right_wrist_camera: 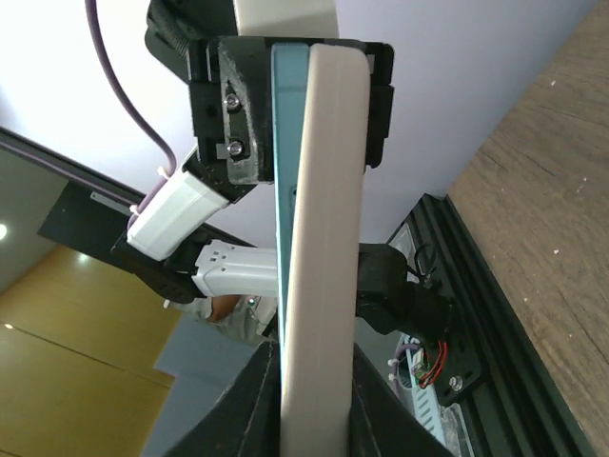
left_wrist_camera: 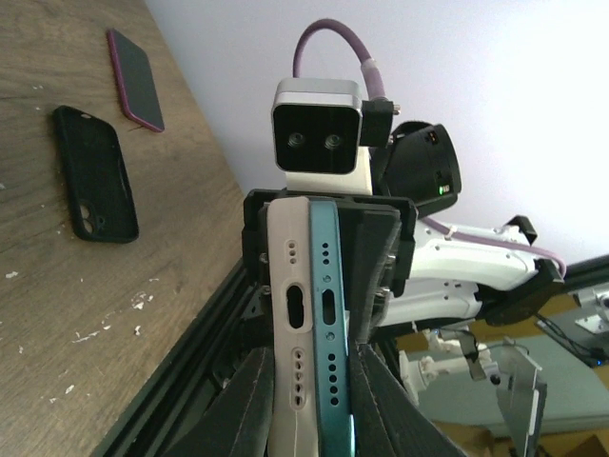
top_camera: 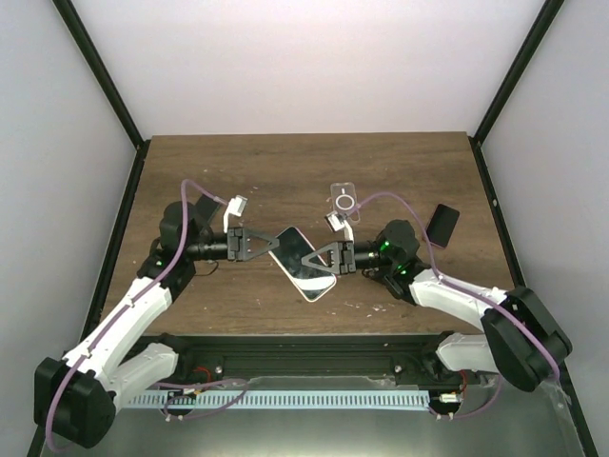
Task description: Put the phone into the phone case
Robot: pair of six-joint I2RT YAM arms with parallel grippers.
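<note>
In the top view, the fingers of the left gripper (top_camera: 269,246) and right gripper (top_camera: 319,259) cover part of the clamped phone (top_camera: 303,264). How far it sits in its case (left_wrist_camera: 288,324) is too small to tell there. In both wrist views, phone, case and the near fingers run off the bottom edge. The black item (top_camera: 442,224) at mid right of the top view is too small to identify.

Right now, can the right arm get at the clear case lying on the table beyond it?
Probably not yet. The clear case lies uncovered close by, but the right gripper is shut on the phone, which the left gripper grips too; it would have to let go first.
</note>
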